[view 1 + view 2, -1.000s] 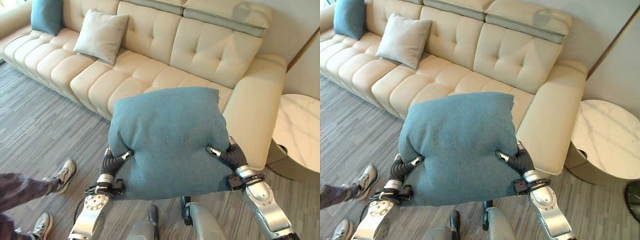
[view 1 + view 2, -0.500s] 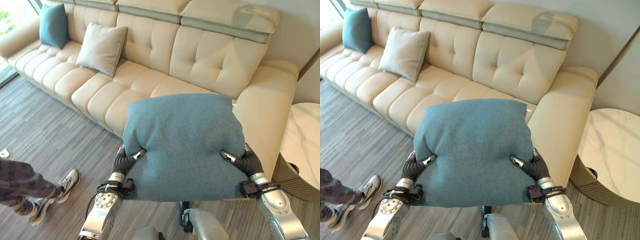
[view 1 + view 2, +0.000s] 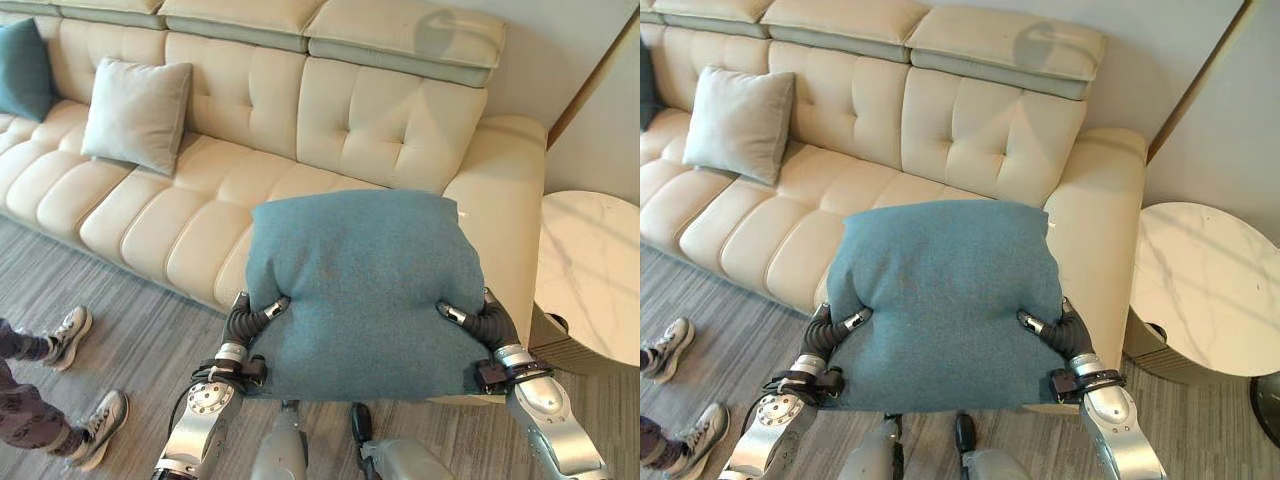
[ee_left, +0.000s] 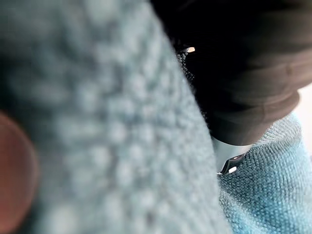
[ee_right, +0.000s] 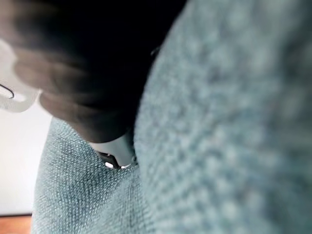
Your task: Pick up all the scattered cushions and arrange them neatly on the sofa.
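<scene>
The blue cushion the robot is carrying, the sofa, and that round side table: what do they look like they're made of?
The teal cushion, held between the left hand and the right hand, looks like coarse woven or knitted fabric, matte with a nubby weave. The sofa seems cream leather or faux leather: smooth, slightly glossy, tufted panels. The side table has a white, grey-veined top, probably marble or an imitation.

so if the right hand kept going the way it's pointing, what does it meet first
The right hand is already pressed into the teal cushion it grips, so it meets that first. Beyond it, likely the sofa seat by the armrest, though depth is unclear.
</scene>
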